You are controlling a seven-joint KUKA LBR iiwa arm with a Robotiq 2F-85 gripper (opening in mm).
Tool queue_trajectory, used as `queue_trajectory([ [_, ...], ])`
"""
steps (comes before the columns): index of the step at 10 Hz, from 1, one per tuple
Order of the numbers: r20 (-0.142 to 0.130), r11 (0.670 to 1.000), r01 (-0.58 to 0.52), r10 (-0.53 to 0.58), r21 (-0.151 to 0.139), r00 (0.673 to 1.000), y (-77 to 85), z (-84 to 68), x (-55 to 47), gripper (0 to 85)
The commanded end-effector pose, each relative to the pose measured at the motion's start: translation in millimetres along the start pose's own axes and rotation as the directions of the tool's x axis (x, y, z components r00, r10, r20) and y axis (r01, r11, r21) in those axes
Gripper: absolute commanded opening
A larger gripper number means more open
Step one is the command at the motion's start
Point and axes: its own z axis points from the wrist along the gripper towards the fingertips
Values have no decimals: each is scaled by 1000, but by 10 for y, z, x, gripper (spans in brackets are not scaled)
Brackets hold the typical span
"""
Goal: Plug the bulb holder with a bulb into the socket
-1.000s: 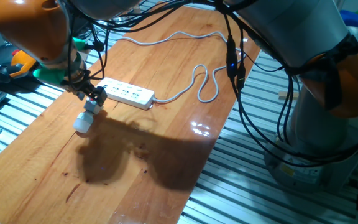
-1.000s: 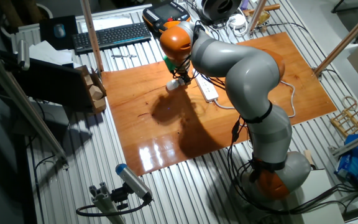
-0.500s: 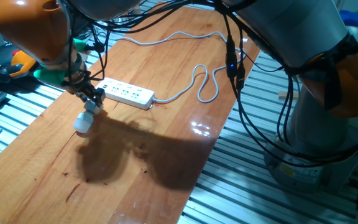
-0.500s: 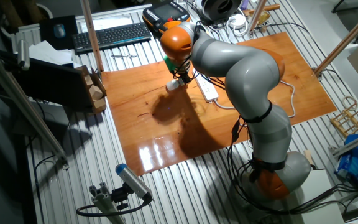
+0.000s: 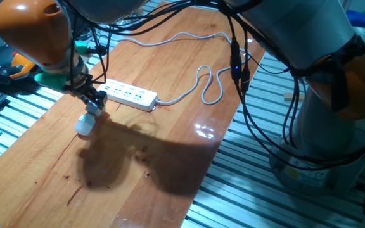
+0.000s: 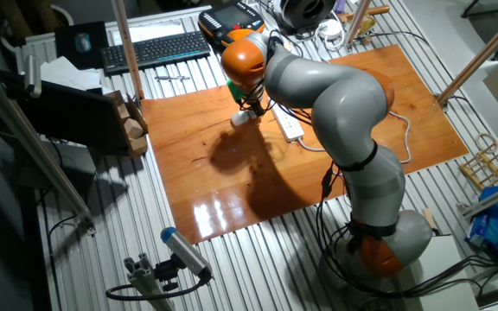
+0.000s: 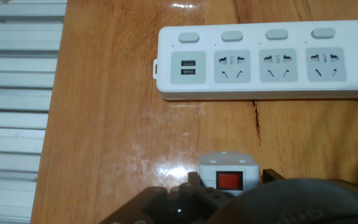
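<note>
My gripper [image 5: 94, 102] is shut on the bulb holder [image 5: 92, 111], a small white block with a red switch [image 7: 229, 180]. Its round frosted bulb [image 5: 83, 125] points down and to the left, close above the wooden table [image 5: 170, 145]. The socket [image 5: 128, 94], a long white strip with a row of outlets, lies just right of the gripper. In the hand view the socket [image 7: 266, 59] stretches across the top, and the holder [image 7: 227, 168] sits between my gripper's [image 7: 229, 182] fingers below it, apart from the strip. From the other fixed view, the gripper [image 6: 251, 111] hangs beside the socket [image 6: 290, 124].
The socket's grey cord [image 5: 209, 85] loops across the back right of the table. A keyboard [image 6: 156, 48] and an orange pendant [image 6: 232, 17] lie beyond the table's far side. Slatted metal [image 7: 17, 106] borders the wood on the left in the hand view.
The gripper with the bulb holder has shifted only slightly down; the socket has not moved.
</note>
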Motion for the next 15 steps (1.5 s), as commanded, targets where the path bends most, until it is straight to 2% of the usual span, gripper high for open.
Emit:
queue_trajectory([
  [1,0,1000,0,0,-1,1000,-1,3,3,510],
  [5,10,1000,-8,8,-2,1000,5,37,10,510],
  [15,2,1000,-9,9,-4,1000,1,128,20,510],
])
